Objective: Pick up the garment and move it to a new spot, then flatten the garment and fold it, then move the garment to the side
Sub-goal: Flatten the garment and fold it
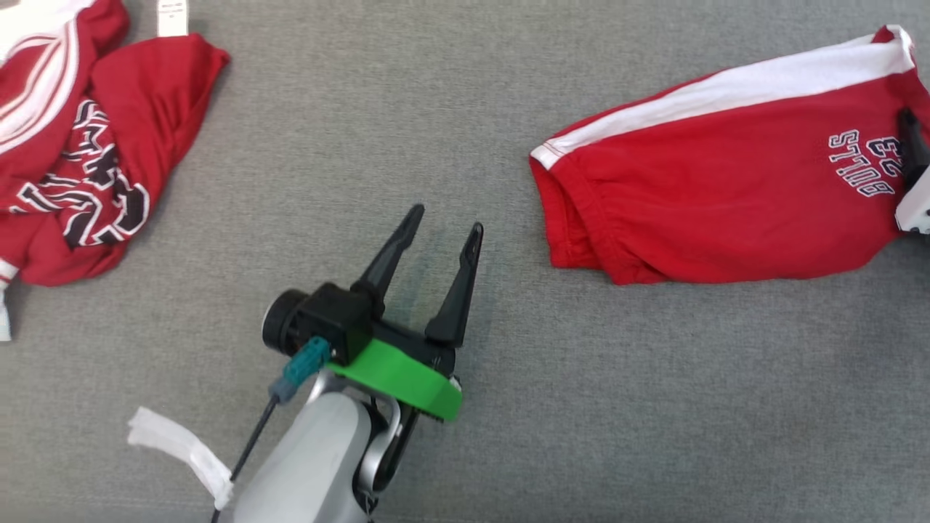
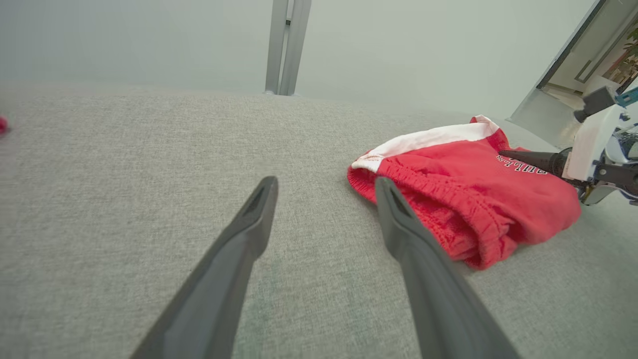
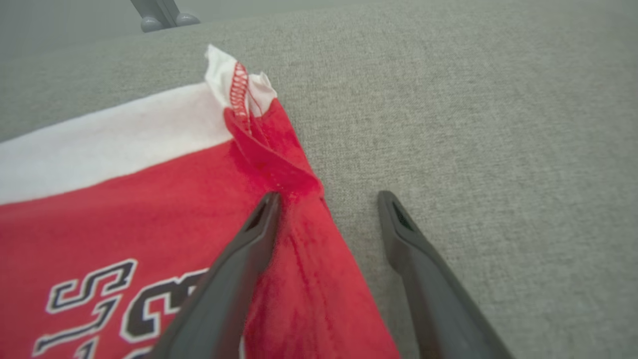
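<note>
Closest to me, the left gripper (image 1: 447, 218) hovers over the bare grey table (image 1: 436, 109), jaws spread wide with nothing in them. Off to the right, the red shorts (image 1: 712, 211) with the white side stripe lie mostly flat, waistband toward the middle. My right gripper (image 3: 329, 195) sits at their far end, jaws open, one finger on the cloth and the other over the table, so no actual hold. Farther back on the left, a red jersey (image 1: 87, 145) lies in a heap.
</note>
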You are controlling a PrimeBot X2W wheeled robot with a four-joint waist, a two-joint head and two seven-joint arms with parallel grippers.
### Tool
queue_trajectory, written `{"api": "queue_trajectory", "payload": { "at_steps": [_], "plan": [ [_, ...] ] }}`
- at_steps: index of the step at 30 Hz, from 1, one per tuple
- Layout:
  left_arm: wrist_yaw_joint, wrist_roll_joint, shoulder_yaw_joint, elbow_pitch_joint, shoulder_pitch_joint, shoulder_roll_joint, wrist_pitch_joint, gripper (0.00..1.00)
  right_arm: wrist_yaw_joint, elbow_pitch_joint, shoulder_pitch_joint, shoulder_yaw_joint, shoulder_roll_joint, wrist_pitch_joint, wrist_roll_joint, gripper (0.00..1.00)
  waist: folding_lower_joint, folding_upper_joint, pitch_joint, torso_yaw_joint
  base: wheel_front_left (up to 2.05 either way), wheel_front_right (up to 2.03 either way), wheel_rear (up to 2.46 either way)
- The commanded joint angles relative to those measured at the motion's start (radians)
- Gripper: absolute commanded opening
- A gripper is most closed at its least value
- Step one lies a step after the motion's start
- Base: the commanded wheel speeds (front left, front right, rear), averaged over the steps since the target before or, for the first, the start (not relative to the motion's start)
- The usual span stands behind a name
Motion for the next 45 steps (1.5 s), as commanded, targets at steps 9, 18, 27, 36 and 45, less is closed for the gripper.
{"api": "queue_trajectory", "payload": {
  "at_steps": [9, 18, 27, 36, 45],
  "plan": [
    [-0.027, 0.040, 0.053, -0.024, 0.136, -0.026, 0.001, 1.00, -0.001, -0.019, 0.143, 0.042, 0.032, 0.088, 0.093, 0.00, 0.0000, 0.0000, -0.108, 0.031, 0.00, 0.00, 0.00],
    [-0.039, 0.052, 0.083, -0.007, 0.174, -0.033, 0.001, 1.00, -0.002, 0.054, 0.172, 0.052, -0.037, -0.007, 0.062, 0.00, 0.0000, 0.0000, -0.195, -0.010, 0.00, 0.00, 0.00],
    [-0.045, 0.056, 0.097, 0.004, 0.196, -0.037, 0.001, 1.00, -0.002, 0.043, 0.169, 0.039, -0.027, -0.093, 0.071, 0.00, 0.0000, 0.0000, -0.236, -0.060, 0.00, 0.00, 0.00],
    [-0.048, 0.048, 0.081, 0.024, 0.199, -0.038, 0.001, 1.00, -0.002, -0.107, 0.144, 0.070, 0.065, -0.128, 0.075, 0.00, 0.0000, 0.0000, -0.285, -0.062, 0.00, 0.00, 0.00],
    [-0.040, 0.032, 0.084, 0.024, 0.185, -0.037, 0.001, 1.00, -0.002, -0.192, 0.130, 0.124, 0.195, -0.104, 0.036, 0.00, 0.0000, 0.0000, -0.309, -0.014, 0.00, 0.00, 0.00]
  ]
}}
